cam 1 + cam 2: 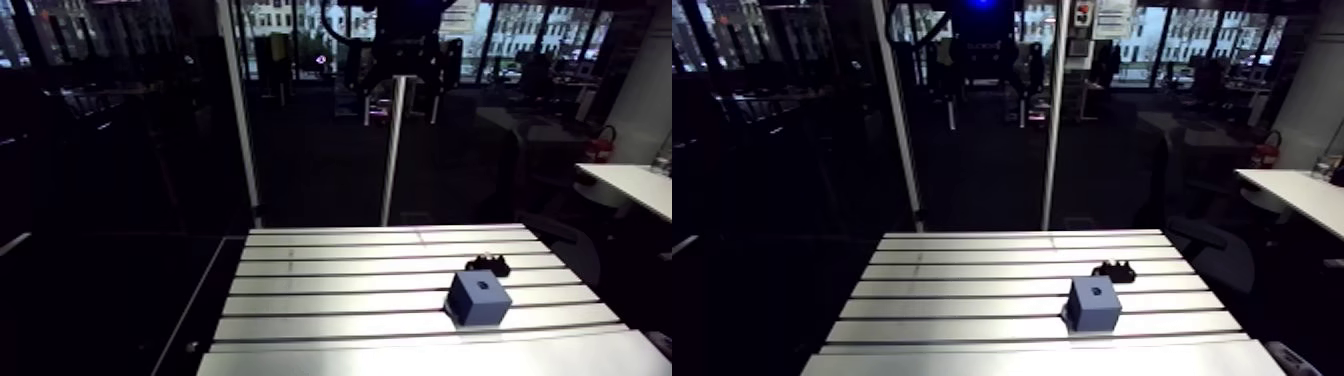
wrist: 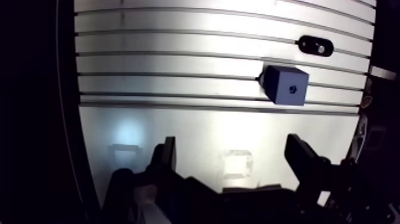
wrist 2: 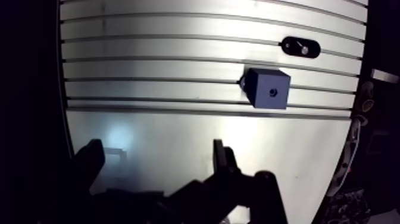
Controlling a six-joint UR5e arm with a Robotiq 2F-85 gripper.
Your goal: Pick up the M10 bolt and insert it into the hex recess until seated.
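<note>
A blue block with a small dark recess in its upper face sits on the slotted table. Just beyond it a small black holder lies on the table with a pale metal bolt in it. In the arm view, the block and the holder are at the table's right side. My gripper hangs high above the smooth front strip of the table, well short of the block. It is open, with dark fingers wide apart and nothing between them.
Two upright metal posts stand at the table's far edge. The table's side edge drops off into darkness beside the gripper. A smooth plate runs along the table's near side.
</note>
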